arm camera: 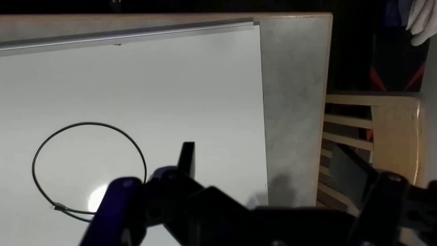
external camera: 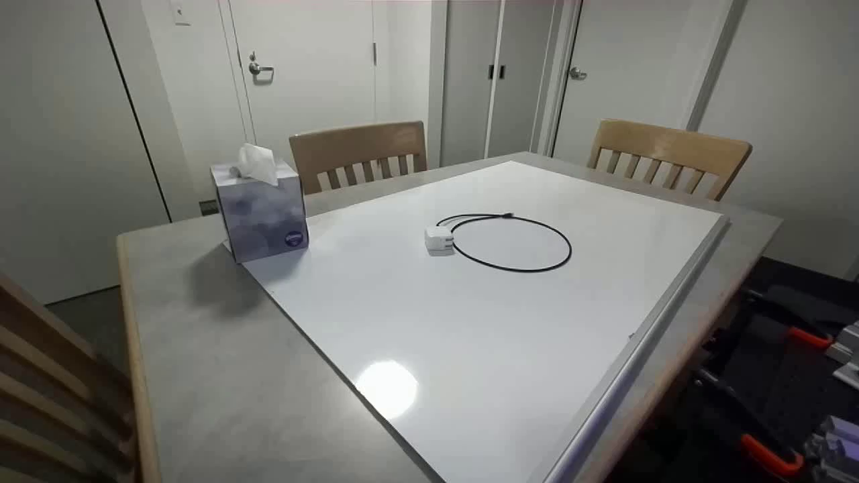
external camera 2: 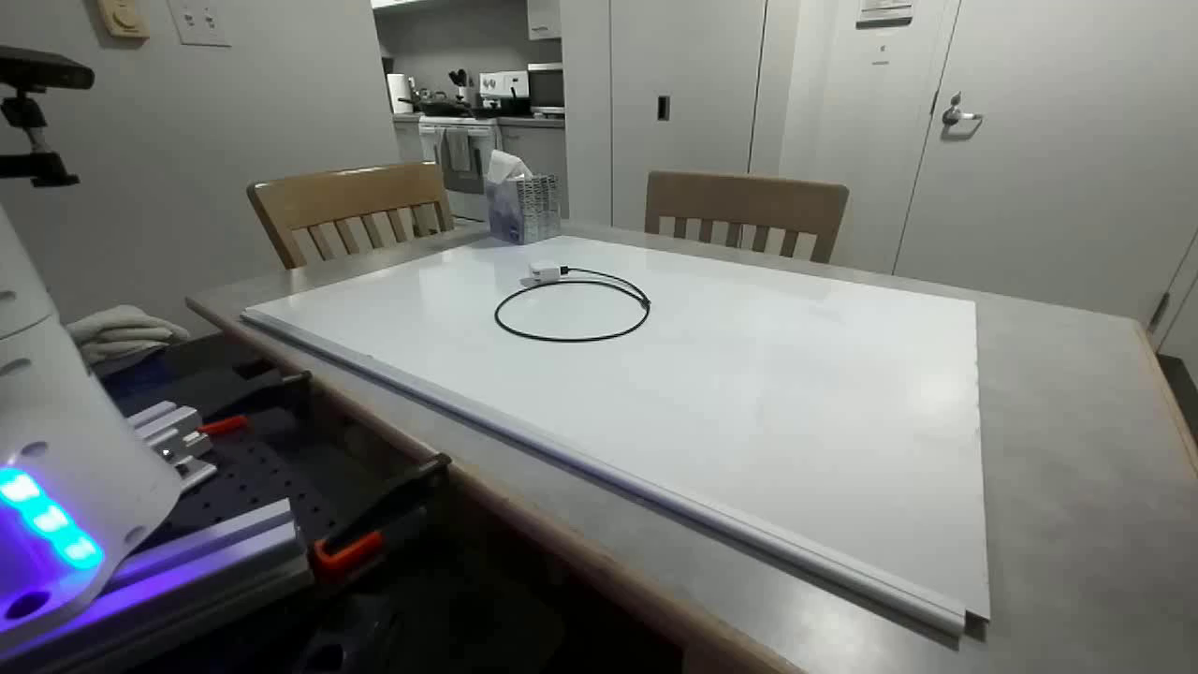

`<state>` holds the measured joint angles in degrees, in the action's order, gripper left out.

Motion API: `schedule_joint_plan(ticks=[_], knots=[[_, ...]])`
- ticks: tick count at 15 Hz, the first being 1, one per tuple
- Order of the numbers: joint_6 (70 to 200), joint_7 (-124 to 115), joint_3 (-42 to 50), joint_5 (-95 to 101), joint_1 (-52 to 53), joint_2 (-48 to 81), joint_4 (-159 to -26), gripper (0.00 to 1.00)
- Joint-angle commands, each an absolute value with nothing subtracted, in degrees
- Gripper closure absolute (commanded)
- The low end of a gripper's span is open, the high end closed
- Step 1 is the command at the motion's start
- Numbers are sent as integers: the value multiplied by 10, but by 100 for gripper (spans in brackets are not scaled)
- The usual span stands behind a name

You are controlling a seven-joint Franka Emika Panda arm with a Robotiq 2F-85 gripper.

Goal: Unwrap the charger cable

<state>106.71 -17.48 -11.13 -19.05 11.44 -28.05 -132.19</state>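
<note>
The charger cable, a thin black cord, lies in one round loop on a whiteboard in both exterior views [external camera: 522,270] [external camera 2: 573,340]. It also shows in the wrist view [arm camera: 89,123], at the lower left. Its white cube plug [external camera: 439,239] [external camera 2: 545,272] sits at the loop's edge. The cord's free end [external camera: 508,215] lies on or against the loop. In the wrist view the plug is hidden, at least mostly, behind the gripper's dark linkage. My gripper [arm camera: 268,159] is wide open with nothing between its fingers. It is out of both exterior views.
The whiteboard [external camera: 510,349] lies on a grey table [external camera: 194,382], with a raised metal rail [external camera 2: 599,461] along the robot-side edge. A purple-blue tissue box [external camera: 265,218] [external camera 2: 524,211] stands at one corner. Wooden chairs [external camera: 362,142] [external camera 2: 749,198] surround the table. Orange-handled clamps [external camera 2: 348,554] sit beside the robot base [external camera 2: 65,421].
</note>
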Motion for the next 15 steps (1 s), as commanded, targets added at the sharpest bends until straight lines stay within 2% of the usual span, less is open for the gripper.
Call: schedule_joint_plan(ticks=[1, 15], knots=[[1065, -173, -117, -193, 107, -281, -1320, 0], [1063, -135, -98, -182, 101, -279, -1344, 0]])
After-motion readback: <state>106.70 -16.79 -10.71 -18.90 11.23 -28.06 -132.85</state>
